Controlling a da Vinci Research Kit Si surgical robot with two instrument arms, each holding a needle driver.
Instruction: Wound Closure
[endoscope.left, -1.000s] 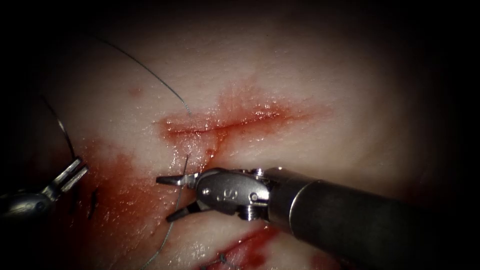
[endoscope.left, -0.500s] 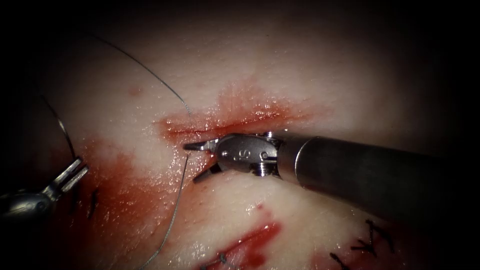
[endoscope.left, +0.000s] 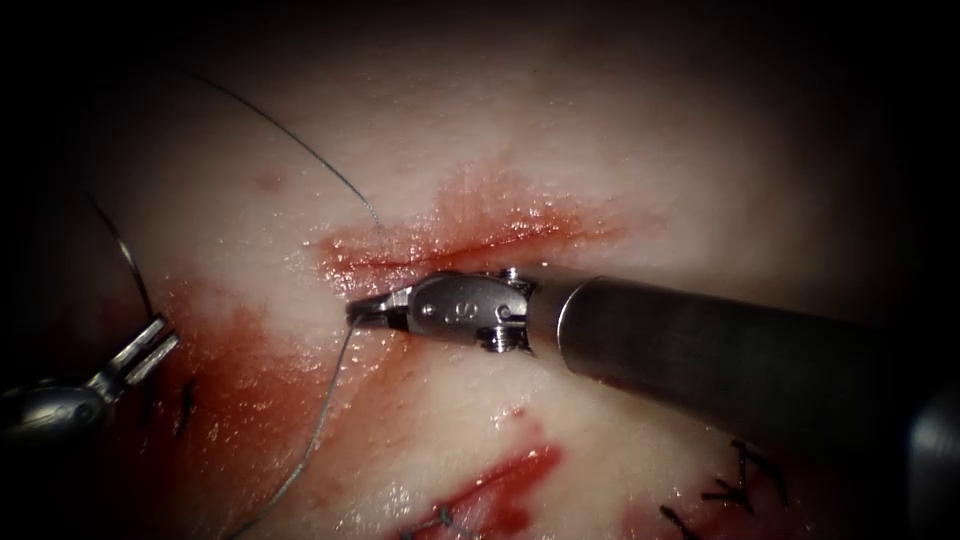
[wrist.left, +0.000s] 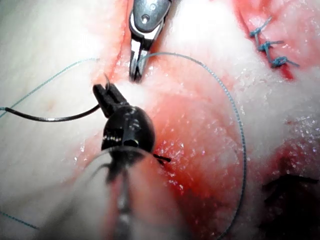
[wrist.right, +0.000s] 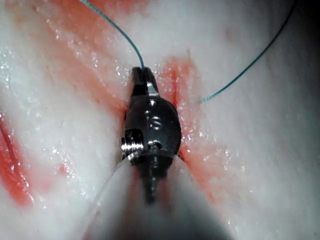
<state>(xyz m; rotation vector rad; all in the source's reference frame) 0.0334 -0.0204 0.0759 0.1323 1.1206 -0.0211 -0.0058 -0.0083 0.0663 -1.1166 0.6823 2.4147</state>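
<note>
My right tool (endoscope.left: 362, 310) lies just under the left end of the cut (endoscope.left: 470, 240). Its jaws are shut on the thread (endoscope.left: 320, 425) where it leaves the tissue (endoscope.left: 620, 140). The same grip shows in the right wrist view, where the thread (wrist.right: 127, 37) runs out from the jaw tips (wrist.right: 142, 74). A second strand (endoscope.left: 300, 150) enters the tissue just above the cut's left end. Far to the left of the cut, my left tool (endoscope.left: 155, 338) is shut on the dark curved needle (endoscope.left: 133, 270) near one end. The needle (wrist.left: 50, 119) is held out of the tissue.
Red fluid (endoscope.left: 240, 400) stains the tissue left of the right tool and along the cut. Dark stitches (endoscope.left: 185, 405) sit beside the left tool. Other stitched cuts lie at the front (endoscope.left: 490, 490) and the front right (endoscope.left: 740, 480).
My right tool moved up and slightly to the right from below the cut. Its open jaws closed on the thread at the cut's left end. The left tool and the needle stayed still.
</note>
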